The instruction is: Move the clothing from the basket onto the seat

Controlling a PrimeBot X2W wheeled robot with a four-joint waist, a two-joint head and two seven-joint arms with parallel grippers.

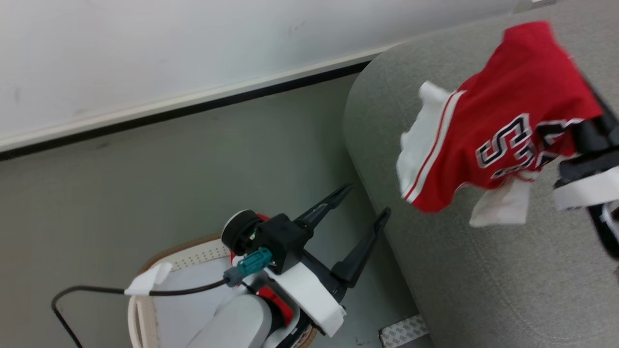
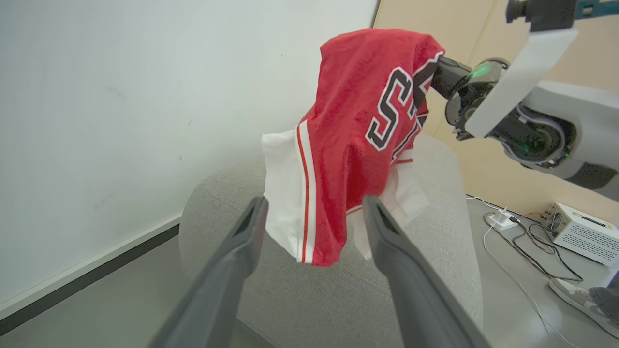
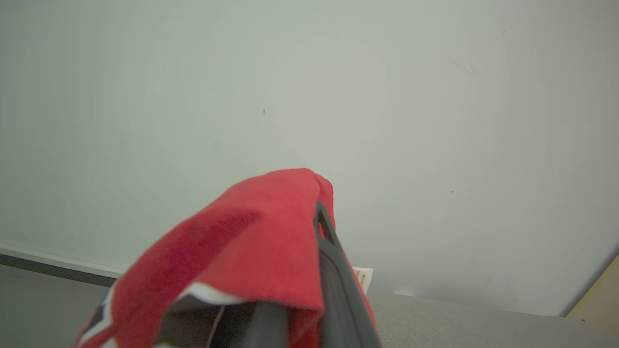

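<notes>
A red garment (image 1: 512,106) with white trim and black-and-white numerals hangs above the grey seat (image 1: 483,280), its lower edge just over the cushion. My right gripper (image 1: 580,130) is shut on the garment's upper part, and the cloth (image 3: 261,241) drapes over its fingers (image 3: 331,280). My left gripper (image 1: 368,198) stands open over the floor between the basket (image 1: 145,270) and the seat, holding nothing. In the left wrist view the garment (image 2: 358,135) hangs beyond the open left gripper (image 2: 314,212). A sliver of red (image 1: 268,292) shows under my left wrist in the basket.
A red and white cloth (image 1: 193,290) lies in the basket. A black cable (image 1: 92,290) runs from my left wrist. A white wall with a dark baseboard stands behind. Right of the seat are a white box (image 2: 580,232), floor cables and a person's shoe (image 2: 578,295).
</notes>
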